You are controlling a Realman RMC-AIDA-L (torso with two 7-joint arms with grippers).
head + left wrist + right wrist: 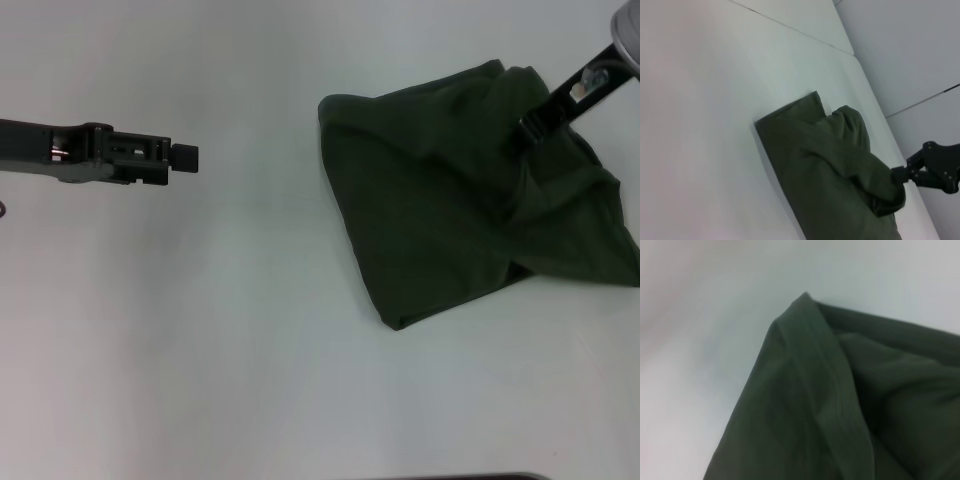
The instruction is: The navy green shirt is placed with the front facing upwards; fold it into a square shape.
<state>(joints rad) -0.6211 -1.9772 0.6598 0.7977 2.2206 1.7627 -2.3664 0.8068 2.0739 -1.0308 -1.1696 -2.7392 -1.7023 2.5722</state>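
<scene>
The navy green shirt lies folded into a rumpled, roughly four-sided bundle on the right half of the white table. No lettering shows. My right gripper comes in from the far right corner and is shut on a fold at the bundle's far edge, where the cloth is pulled up into a ridge. The left wrist view shows that same shirt with the right gripper pinching its raised fold. The right wrist view shows the shirt and bare table. My left gripper hovers over bare table at far left, well away from the shirt.
A seam in the table runs along its far side in the left wrist view. A dark edge shows at the near border of the head view.
</scene>
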